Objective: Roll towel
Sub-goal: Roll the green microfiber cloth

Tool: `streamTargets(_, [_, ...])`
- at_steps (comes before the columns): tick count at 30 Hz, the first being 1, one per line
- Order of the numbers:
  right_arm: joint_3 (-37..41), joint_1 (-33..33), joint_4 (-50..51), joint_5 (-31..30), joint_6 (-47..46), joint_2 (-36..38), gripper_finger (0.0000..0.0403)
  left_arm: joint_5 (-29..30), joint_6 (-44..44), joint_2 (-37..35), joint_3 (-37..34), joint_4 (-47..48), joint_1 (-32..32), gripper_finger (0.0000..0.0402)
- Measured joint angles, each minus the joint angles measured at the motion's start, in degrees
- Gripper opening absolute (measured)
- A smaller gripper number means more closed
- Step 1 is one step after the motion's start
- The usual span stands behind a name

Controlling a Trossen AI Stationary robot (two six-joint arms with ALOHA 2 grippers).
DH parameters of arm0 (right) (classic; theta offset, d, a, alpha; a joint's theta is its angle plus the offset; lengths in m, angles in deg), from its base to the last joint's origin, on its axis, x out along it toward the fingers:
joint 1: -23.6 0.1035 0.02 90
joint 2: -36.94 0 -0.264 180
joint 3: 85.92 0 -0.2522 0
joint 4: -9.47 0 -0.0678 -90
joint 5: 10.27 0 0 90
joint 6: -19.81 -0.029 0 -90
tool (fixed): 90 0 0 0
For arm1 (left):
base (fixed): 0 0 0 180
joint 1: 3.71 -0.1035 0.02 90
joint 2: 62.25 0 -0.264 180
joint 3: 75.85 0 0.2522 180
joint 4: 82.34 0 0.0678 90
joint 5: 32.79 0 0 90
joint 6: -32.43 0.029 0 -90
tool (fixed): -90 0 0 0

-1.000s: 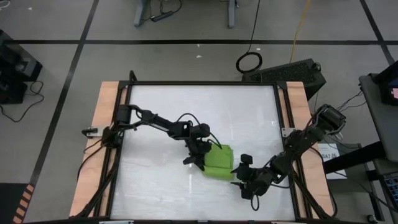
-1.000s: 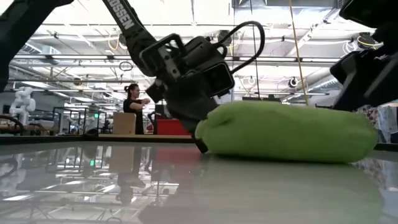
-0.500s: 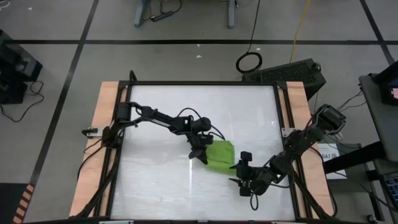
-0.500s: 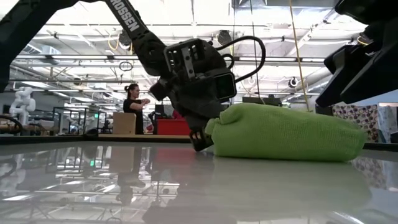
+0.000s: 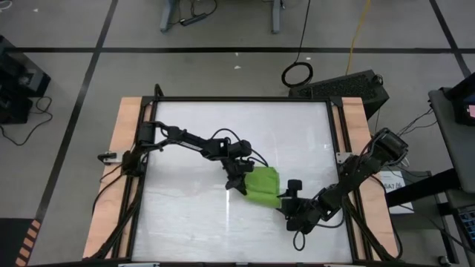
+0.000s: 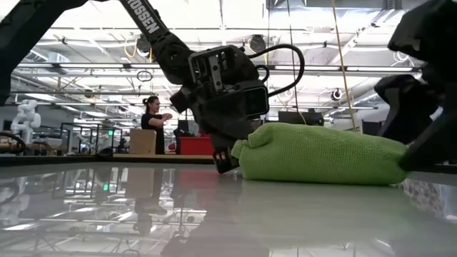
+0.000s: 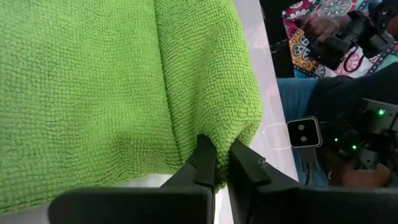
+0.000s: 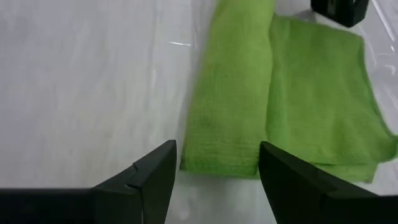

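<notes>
The lime-green towel (image 5: 261, 184) lies partly rolled right of the table's middle. In the right wrist view a thick rolled strip (image 8: 230, 106) lies beside its flat part (image 8: 317, 106). My left gripper (image 5: 239, 180) is at the towel's left side, shut on it; it also shows in the low view (image 6: 227, 160) and the left wrist view (image 7: 222, 165). My right gripper (image 5: 284, 202) is open at the towel's near right end. In its wrist view its fingers (image 8: 217, 155) stand on either side of the roll's end, apart from it. My left gripper pinches the end of the towel's thick rolled edge (image 7: 219, 140) between its two fingers, several layers of cloth. The fingers come slanting down from the table's left. The towel (image 6: 321, 153) lies on the table, bunched low.
White table top (image 5: 185, 208) with free room to the left and near side. Wooden side strips (image 5: 126, 148) and a dark frame border it. A person (image 6: 152, 114) stands far back in the room; another person's hand (image 7: 317, 28) shows beyond the table's edge.
My left gripper, still shut on the towel, has gone a little toward the table's far edge and drawn the towel's left side with it. The towel's bundle now lies lower and flatter. My right gripper has come down closer to the towel's right end.
</notes>
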Motion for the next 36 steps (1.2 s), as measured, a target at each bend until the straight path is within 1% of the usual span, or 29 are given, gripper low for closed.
streamTargets(6, [0.0,-0.5,-0.6,-0.1,-1.0,-3.2,0.0214,0.9,-0.2,0.0,-0.1,1.0,0.0,0.0018])
streamTargets(10, [0.0,-1.8,-1.2,0.0,-3.0,-3.4,0.0198,1.0,0.0,0.0,-0.1,1.2,0.0,0.0018])
streamTargets(12, [0.0,-2.5,-1.8,0.0,-4.1,-3.5,0.0181,1.0,0.0,0.0,-0.1,1.2,0.0,0.0018])
streamTargets(15, [0.0,-3.2,-3.1,0.3,-7.7,-3.5,0.0143,1.0,0.2,-0.1,-0.1,1.4,0.0,0.0018])
streamTargets(17, [0.0,-3.7,-3.7,2.2,-10.7,-3.5,0.0109,1.3,0.4,-0.5,-0.1,2.2,0.0,0.0024])
streamTargets(18, [0.0,-4.0,-4.1,4.5,-12.0,-3.5,0.0090,1.5,0.6,-0.7,-0.2,2.5,0.0,0.0029])
streamTargets(21, [0.0,-4.9,-6.3,11.1,-14.2,-3.4,0.0031,3.2,2.9,-2.3,-0.3,3.6,0.0,0.0057])
streamTargets(23, [-0.1,-5.1,-7.7,13.9,-15.0,-3.3,0.0010,5.9,4.8,-3.3,-0.4,4.2,0.0,0.0086])
streamTargets(24, [-0.1,-5.3,-8.2,15.3,-15.8,-3.3,0.0010,7.2,5.7,-4.1,-0.5,4.7,0.0,0.0103])
streamTargets(28, [-0.1,-5.9,-8.9,18.8,-18.8,-3.3,0.0016,8.1,8.5,-7.1,-0.4,4.1,0.0,0.0176])
streamTargets(31, [-0.1,-5.8,-8.9,19.7,-20.6,-3.3,0.0007,8.3,11.5,-9.4,-0.4,4.4,0.2,0.0221])
streamTargets(33, [-0.1,-5.8,-9.0,19.9,-22.0,-3.3,0.0004,10.4,15.6,-11.3,-0.4,5.8,1.3,0.0237])
streamTargets(36, [-0.1,-5.8,-9.2,21.2,-24.2,-3.3,0.0004,15.2,24.9,-14.4,-0.3,7.9,5.0,0.0242])
